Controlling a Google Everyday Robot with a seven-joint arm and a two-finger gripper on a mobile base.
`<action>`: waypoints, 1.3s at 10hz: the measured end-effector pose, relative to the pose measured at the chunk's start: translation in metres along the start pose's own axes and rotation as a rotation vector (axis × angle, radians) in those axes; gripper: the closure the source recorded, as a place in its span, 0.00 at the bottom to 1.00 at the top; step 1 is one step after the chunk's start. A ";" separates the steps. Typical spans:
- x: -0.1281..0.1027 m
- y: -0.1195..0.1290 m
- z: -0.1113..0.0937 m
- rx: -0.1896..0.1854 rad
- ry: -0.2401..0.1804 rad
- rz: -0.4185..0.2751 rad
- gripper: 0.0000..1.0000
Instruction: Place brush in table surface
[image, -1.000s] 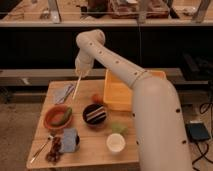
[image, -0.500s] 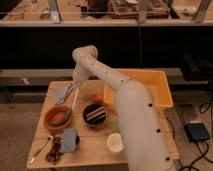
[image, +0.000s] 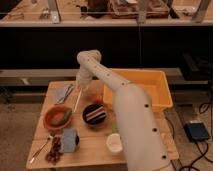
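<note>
My gripper (image: 80, 84) hangs from the white arm over the back left part of the light wooden table surface (image: 91, 146). It is shut on the brush (image: 77, 100), a slim pale stick that slants down and to the left from the fingers. The brush's lower end is just to the right of the orange bowl (image: 57, 116); I cannot tell whether it touches the table. The brush head is not distinguishable.
A yellow-orange bin (image: 147, 85) stands at the back right. A dark bowl (image: 94, 114), a white cup (image: 115, 143), a blue-grey packet (image: 65, 92), a blue block (image: 69, 140) and a thin reddish-handled utensil (image: 40, 150) lie on the table.
The arm has barely moved sideways. The gripper with the brush has moved down.
</note>
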 end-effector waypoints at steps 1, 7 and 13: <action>-0.004 -0.001 0.006 -0.007 -0.015 -0.006 1.00; -0.018 0.011 0.039 -0.025 -0.090 0.010 0.57; -0.020 0.038 0.040 -0.093 -0.017 0.160 0.34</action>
